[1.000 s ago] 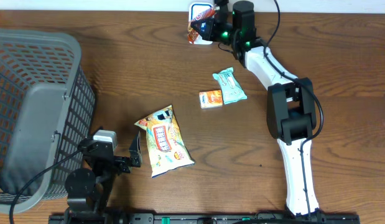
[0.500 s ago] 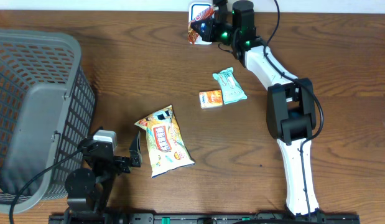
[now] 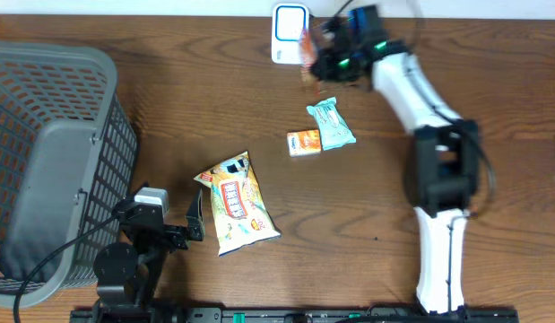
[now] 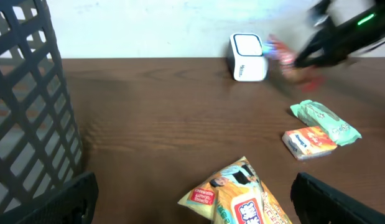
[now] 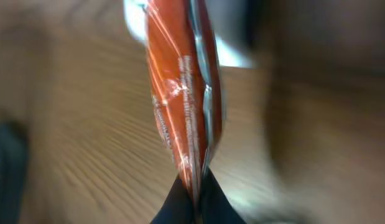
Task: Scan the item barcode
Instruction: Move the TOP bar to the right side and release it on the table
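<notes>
Red packet (image 5: 183,112) pinched at edge, near scanner (image 3: 287,21)

The basket (image 3: 44,161) stood on the table's (image 3: 169,90) left side. The snack bag (image 3: 237,205) lay near the front, right of the basket. Farther back and to the right, the small box (image 3: 304,143) lay touching the wrapped bar (image 3: 332,121) on its right. The scanner (image 3: 287,20) stood at the far edge, with 1 packet (image 3: 308,54) just right of it, pinched in the right gripper (image 3: 320,61).
</notes>
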{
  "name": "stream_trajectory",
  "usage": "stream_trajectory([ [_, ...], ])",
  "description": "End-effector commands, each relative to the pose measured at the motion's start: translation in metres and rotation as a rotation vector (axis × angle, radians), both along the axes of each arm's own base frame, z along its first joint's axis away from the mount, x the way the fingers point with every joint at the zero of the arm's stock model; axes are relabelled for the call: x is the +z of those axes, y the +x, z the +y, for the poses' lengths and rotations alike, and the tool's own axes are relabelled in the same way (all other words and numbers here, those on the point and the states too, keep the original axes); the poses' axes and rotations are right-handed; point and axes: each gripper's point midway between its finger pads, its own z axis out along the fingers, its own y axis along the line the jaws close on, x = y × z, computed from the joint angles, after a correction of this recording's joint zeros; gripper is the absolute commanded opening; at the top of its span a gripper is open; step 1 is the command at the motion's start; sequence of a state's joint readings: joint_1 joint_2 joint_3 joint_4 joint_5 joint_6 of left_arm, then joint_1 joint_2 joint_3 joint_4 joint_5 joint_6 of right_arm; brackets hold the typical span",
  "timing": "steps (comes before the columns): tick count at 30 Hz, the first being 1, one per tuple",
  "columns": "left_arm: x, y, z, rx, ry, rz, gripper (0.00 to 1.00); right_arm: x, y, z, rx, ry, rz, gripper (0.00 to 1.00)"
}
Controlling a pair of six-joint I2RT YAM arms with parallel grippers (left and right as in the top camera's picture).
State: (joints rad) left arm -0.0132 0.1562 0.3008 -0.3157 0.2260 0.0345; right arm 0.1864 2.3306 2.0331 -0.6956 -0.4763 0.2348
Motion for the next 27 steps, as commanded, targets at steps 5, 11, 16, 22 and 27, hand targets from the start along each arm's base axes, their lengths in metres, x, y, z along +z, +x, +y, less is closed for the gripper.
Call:
stream_trajectory([
  [5,-0.001,0.0,0.002,0.006,0.015,-0.002,0.99,0.129,-0.024,-0.193,-0.428,-0.46,-0.153,0.01],
  [11,-0.001,0.0,0.002,0.006,0.015,-0.002,0.99,0.106,-0.074,-0.315,-0.631,-0.727,0.05,0.01],
  [16,-0.001,0.0,0.002,0.006,0.015,-0.002,0.99,0.051,-0.103,-0.358,-0.662,-0.691,0.216,0.01],
  [22,-0.001,0.0,0.002,0.006,0.015,-0.002,0.99,0.018,-0.102,-0.307,-0.422,-0.492,0.23,0.61],
  [27,-0.001,0.0,0.002,0.006,0.015,-0.002,0.99,0.001,-0.105,-0.284,-0.535,-0.396,0.302,0.99],
])
